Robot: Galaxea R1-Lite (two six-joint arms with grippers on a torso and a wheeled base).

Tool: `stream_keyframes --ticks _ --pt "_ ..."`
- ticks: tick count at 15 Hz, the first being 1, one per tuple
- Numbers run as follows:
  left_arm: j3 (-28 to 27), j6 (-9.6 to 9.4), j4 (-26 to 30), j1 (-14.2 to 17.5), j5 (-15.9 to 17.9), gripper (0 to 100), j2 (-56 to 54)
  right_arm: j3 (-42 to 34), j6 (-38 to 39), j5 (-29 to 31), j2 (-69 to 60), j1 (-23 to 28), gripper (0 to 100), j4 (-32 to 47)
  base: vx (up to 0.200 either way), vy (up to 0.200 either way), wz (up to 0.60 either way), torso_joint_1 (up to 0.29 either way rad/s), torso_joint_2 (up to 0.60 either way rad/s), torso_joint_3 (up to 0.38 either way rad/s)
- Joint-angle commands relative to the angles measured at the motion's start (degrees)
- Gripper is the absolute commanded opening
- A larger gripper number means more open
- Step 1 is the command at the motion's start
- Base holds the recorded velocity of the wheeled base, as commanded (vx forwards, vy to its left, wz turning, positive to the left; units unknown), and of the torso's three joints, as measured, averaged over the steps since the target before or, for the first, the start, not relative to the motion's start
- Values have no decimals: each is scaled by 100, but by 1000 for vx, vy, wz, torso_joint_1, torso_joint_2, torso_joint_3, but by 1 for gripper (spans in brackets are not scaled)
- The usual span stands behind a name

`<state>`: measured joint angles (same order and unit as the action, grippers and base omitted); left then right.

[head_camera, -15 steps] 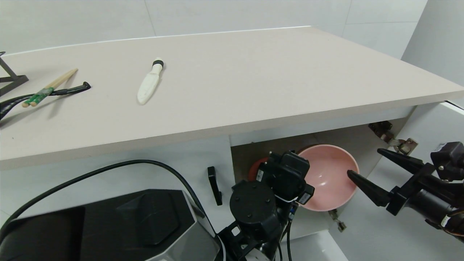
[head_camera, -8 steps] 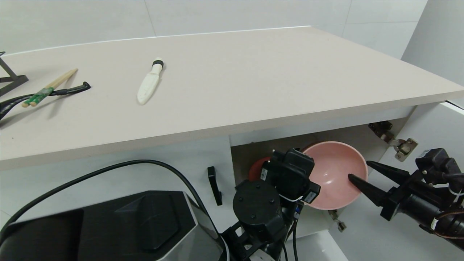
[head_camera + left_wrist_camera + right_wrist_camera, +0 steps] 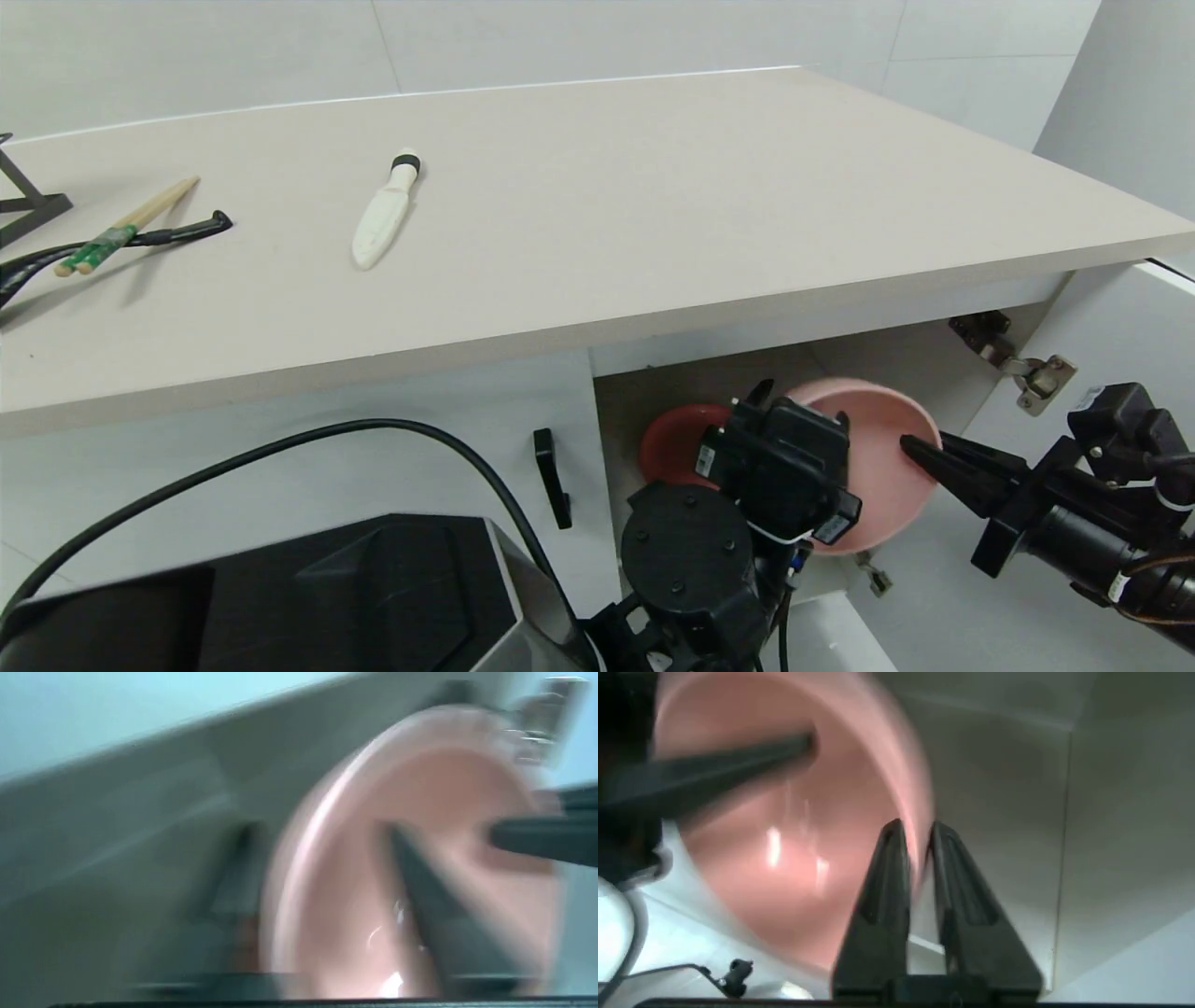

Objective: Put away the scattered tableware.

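Note:
A pink bowl (image 3: 887, 439) hangs tilted in the open cupboard under the counter. My left gripper (image 3: 803, 406) is opening at its left rim; in the left wrist view one of its fingers (image 3: 425, 905) lies inside the bowl (image 3: 467, 803). My right gripper (image 3: 913, 448) is shut on the right rim, and the right wrist view has the gripper (image 3: 917, 829) pinching the bowl's (image 3: 757, 859) edge. A red dish (image 3: 677, 439) sits in the cupboard behind. On the counter lie a white knife (image 3: 383, 219) and chopsticks (image 3: 126, 227).
The cupboard door (image 3: 1120, 308) stands open on the right, its hinge (image 3: 1041, 383) close to my right arm. A shut door with a black handle (image 3: 553, 476) is to the left. A black cable (image 3: 177, 231) lies beside the chopsticks.
My right gripper was open beside the bowl and has shut on its rim. The left arm and bowl shifted right and lower, uncovering more of the red dish.

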<state>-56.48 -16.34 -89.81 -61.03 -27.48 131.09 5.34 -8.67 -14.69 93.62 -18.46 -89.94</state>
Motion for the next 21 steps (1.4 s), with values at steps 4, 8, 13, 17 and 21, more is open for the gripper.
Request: stream_keyframes --ticks 4,8,13,17,21 --pt "805 500 -19 -208 -12 100 -637 -7 5 19 16 132 0 -6 0 0 0 0 0 0" --pt "2633 1212 -19 -243 928 100 -1955 -33 5 19 60 123 0 -6 0 0 0 0 0 0" --pt "4338 1440 -19 -59 2159 100 -3071 -42 5 19 60 123 0 -6 0 0 0 0 0 0" --pt "5375 1449 -19 407 2449 100 -3985 -51 5 19 112 123 0 -6 0 0 0 0 0 0" --pt "5648 1440 -19 1313 3644 100 -5770 -94 5 19 174 123 0 -6 0 0 0 0 0 0"
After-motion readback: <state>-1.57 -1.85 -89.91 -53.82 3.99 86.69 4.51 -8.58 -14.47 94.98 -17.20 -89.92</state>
